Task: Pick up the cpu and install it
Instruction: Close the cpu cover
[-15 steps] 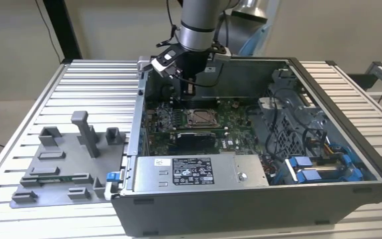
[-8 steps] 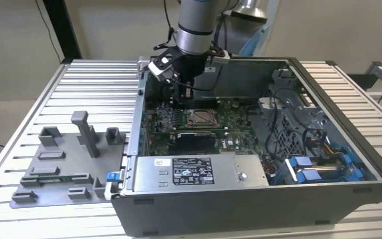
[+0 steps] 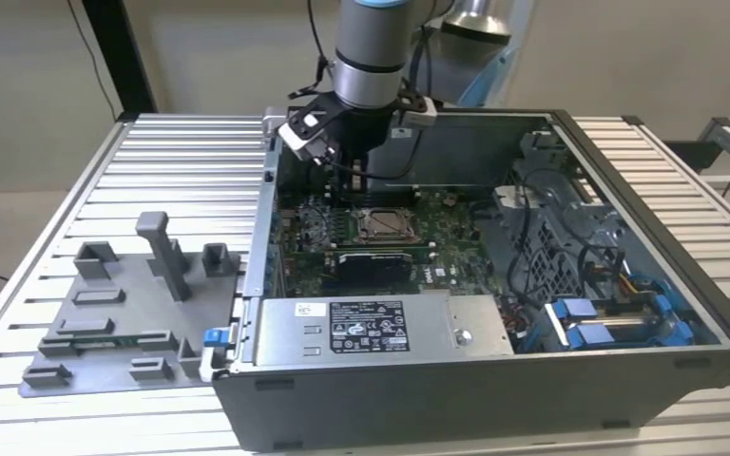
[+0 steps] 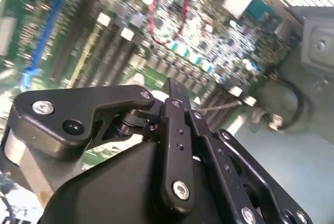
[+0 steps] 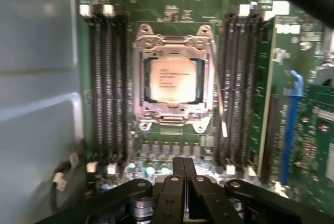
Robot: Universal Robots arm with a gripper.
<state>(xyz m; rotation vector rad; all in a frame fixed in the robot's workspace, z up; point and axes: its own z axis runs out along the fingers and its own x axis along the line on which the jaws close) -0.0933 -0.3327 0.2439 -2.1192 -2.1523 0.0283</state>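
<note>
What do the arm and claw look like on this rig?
The arm is a silver-grey cylinder with a pale blue cap at the top and a dark band lower down. Thin black cables run beside its wrist, next to a white bracket. The claw is matt black, with flat linkage bars, silver screw heads and two narrow fingers.

The ribbed metal bench (image 3: 168, 161) carries an open computer case (image 3: 467, 394) toward 4 o'clock, with a grey plastic fixture (image 3: 111, 323) just beside it at 8 o'clock.
</note>
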